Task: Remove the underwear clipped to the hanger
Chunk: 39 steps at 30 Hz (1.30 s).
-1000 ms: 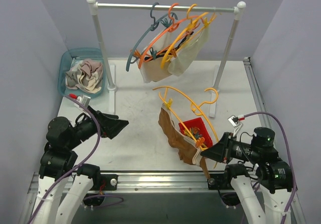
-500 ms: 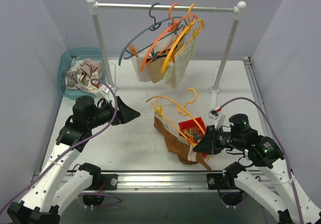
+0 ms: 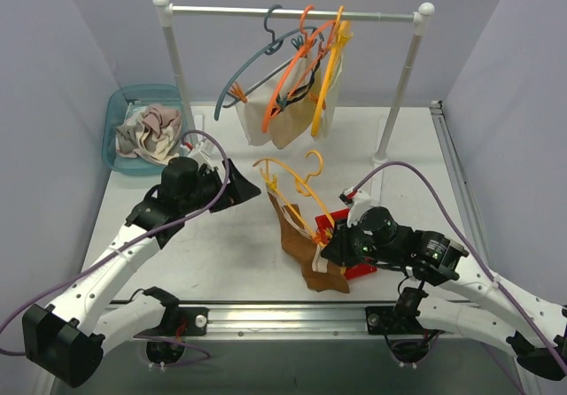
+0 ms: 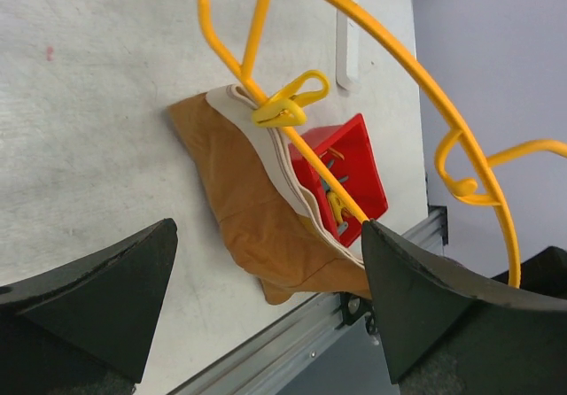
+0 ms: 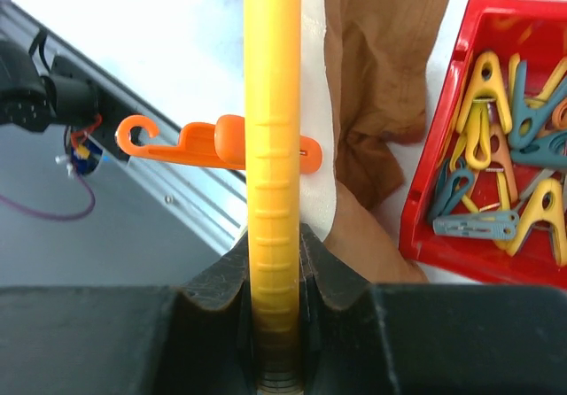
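While your right gripper (image 5: pixel 275 271) clamps the yellow hanger (image 5: pixel 273 103), the brown underwear (image 4: pixel 252 191) lies just ahead of your wide-open left gripper (image 4: pixel 268 227).

A robotics lab test cell: plain pale walls (image 3: pixel 53 76) box in a white table (image 3: pixel 221 258) on three sides. An aluminium rail (image 3: pixel 283 312) along its near edge carries a left arm (image 3: pixel 106 267) and right arm (image 3: pixel 483 293) trailing purple cables (image 3: pixel 394 164). A miniature clothes rack (image 3: pixel 292 11) stands at the far edge.
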{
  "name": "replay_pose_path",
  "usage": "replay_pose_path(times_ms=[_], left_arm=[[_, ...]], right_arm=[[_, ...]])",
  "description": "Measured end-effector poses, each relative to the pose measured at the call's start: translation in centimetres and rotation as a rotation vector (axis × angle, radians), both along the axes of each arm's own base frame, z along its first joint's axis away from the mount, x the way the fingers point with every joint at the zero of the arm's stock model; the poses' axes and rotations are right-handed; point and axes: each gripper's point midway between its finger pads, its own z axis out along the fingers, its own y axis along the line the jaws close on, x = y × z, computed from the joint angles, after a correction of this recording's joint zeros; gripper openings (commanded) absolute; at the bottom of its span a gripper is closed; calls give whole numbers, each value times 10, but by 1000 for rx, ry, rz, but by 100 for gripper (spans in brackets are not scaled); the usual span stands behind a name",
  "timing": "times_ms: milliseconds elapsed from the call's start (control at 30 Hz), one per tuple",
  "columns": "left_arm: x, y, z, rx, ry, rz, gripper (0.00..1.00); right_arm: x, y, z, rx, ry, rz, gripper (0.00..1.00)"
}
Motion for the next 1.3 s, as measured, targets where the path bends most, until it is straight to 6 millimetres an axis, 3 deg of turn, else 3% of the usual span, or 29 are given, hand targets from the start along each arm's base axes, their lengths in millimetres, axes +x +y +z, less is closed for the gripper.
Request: replay_pose_path(times_ms=[433,700,800,1200,1300], left_arm=[[37,-12,-13,96,-12,108,94],[54,-13,-25,146,-18,166,94],[58,-11,-26,155,-24,187,100],[55,-5,-46,159,-6,214,53],[53,-6,-48,148,-2,214,52]], right_arm=[[0,28,-10,16,-43,21,0],[-1,33,-5,35,-71,17,0],[-2,34,-5,34,-77,19,0],[1,32,-6,20,-97,1,0],[0,31,-8,14,-94,5,0]])
